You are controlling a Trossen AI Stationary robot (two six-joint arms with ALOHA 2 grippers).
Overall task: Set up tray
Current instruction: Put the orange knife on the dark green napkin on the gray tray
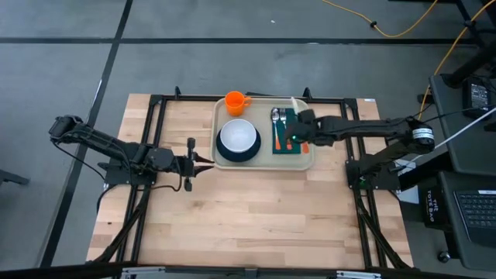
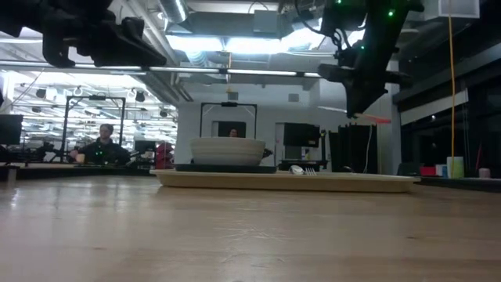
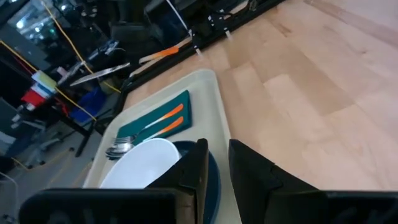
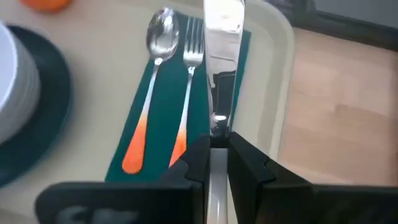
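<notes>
Knife (image 4: 222, 56), thin, stiff and slippery, pinched by its handle in right gripper (image 4: 215, 163) jaws above napkin (image 4: 163, 118) on tray (image 1: 224, 161); left gripper (image 1: 198, 163) jaws near-closed, empty.

The beige rimmed tray (image 1: 266, 163) lies flat at the table's far middle.

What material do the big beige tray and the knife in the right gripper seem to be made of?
Beige rectangular tray: probably plastic, smooth, even matte colour, moulded rounded rim. Shiny knife held in the right gripper: likely polished metal, since its blade mirrors the light.
</notes>
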